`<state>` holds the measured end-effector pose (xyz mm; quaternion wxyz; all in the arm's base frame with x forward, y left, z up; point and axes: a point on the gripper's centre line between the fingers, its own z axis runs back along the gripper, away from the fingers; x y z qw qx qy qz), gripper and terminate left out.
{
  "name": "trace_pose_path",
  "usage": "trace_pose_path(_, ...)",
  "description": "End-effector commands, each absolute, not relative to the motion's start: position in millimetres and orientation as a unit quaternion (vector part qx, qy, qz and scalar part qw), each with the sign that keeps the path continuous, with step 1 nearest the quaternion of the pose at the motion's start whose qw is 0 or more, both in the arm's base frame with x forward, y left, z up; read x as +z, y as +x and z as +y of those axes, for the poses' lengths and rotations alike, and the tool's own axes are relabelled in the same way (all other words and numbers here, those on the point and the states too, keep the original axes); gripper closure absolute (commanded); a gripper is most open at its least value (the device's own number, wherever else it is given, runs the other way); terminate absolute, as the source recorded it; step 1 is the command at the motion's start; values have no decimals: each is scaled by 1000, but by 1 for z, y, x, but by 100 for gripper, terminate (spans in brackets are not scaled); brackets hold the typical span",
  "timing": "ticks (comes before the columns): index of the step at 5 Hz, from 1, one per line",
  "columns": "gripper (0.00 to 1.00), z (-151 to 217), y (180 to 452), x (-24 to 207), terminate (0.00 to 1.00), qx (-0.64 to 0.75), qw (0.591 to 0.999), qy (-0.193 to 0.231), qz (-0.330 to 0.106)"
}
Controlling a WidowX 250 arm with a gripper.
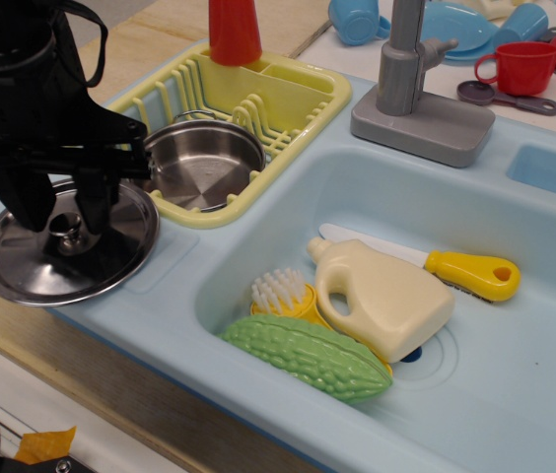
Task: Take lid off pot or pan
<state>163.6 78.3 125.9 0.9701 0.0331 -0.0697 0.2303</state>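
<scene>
The lid (110, 258) is a shiny steel disc lying flat on the pale blue drainboard (174, 286) at the left, its knob (64, 226) facing up. The pot (204, 163) sits uncovered in the yellow dish rack (298, 99), just right of the lid, its shiny inside showing. My black gripper (61, 215) hangs right over the lid. Its fingers (96, 209) stand apart on either side of the knob, open and not pinching it.
A red cone (235, 30) stands at the back of the rack. The grey faucet (411, 89) is behind the sink (515, 365), which holds a cream bottle (386, 296), a yellow-handled knife (470, 273), a brush (280, 293) and a green gourd (308, 355).
</scene>
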Motion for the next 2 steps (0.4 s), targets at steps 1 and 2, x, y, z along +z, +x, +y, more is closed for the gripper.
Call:
trace_pose_path(1, 0, 84, 167, 131, 0, 227, 970, 35, -78)
trace_pose_path(2, 0, 84, 167, 131, 100, 227, 970, 35, -78)
